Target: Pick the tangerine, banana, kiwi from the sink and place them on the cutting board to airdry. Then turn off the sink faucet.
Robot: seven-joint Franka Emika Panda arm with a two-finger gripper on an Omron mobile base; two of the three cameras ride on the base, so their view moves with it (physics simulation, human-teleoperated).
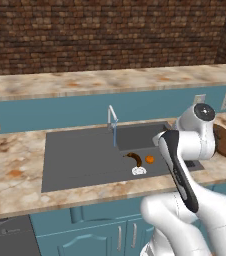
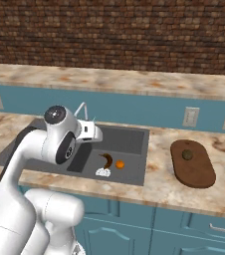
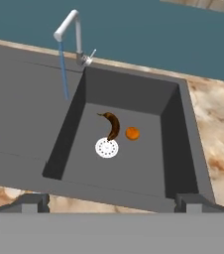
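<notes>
Marbled counter holds the sink (image 3: 29, 124); we see banana (image 3: 112, 125) and tangerine (image 3: 132, 133) by its drain (image 3: 106, 148); kiwi (image 2: 187, 155) sits on the cutting board (image 2: 196, 172); faucet (image 3: 69, 30) streaming; gripper (image 3: 112, 202) spread wide, empty, above the basin.

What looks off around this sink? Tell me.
The sink faucet runs, its stream landing on the flat grey ledge left of the basin, not in it. Banana and tangerine lie by the drain.
</notes>
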